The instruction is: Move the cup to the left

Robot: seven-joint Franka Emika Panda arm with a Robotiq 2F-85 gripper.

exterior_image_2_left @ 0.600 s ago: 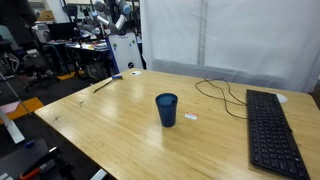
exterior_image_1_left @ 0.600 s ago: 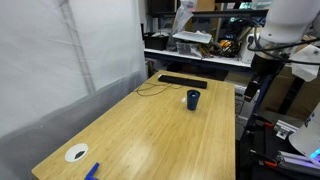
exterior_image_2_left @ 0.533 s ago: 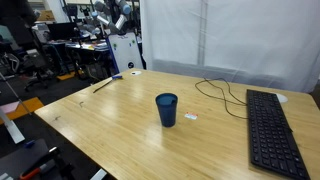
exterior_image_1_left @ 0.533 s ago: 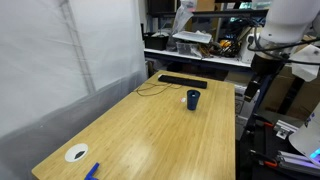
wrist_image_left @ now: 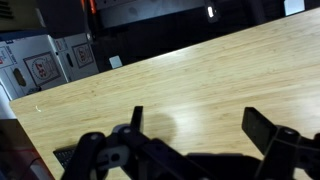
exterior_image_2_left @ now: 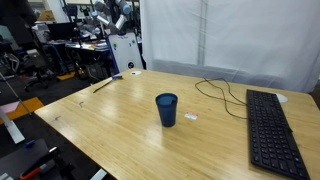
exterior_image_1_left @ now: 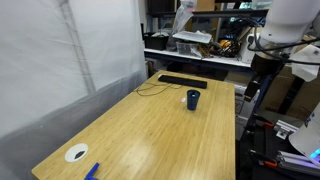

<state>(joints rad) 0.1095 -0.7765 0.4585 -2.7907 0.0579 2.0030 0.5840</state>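
Nothing has changed over the last half second. The table [exterior_image_1_left: 150, 130], the robot arm [exterior_image_1_left: 290, 25] and everything on the wood sit exactly as they did, so the task has not started and the whole reach, grasp and shift to the left is judged to lie ahead.

The arm stands at the right edge of the scene, off the table's right side and well apart from the cup. The black keyboard [exterior_image_1_left: 182, 80] lies at the far end of the table, with a thin cable [exterior_image_1_left: 152, 90] looping just in front of it.

The cup [exterior_image_1_left: 192, 99] stands upright and untouched on the far right part of the table, just on the near side of the keyboard. In an exterior view it is apart from the keyboard [exterior_image_2_left: 272, 125], with a tiny white scrap [exterior_image_2_left: 190, 117] just beside the cup [exterior_image_2_left: 166, 109].

At the near left corner lie a white disc [exterior_image_1_left: 76, 153] and a small bright blue object [exterior_image_1_left: 92, 171], well apart from the cup.

In the wrist view the gripper [wrist_image_left: 193, 113] has its fingers spread wide, with nothing between them but bare wood. The cup does not appear in that view at all. In an exterior view the gripper points down off the table's right side and the arm's top is cut off by the frame. What the blue object and the scrap are is too small to tell.
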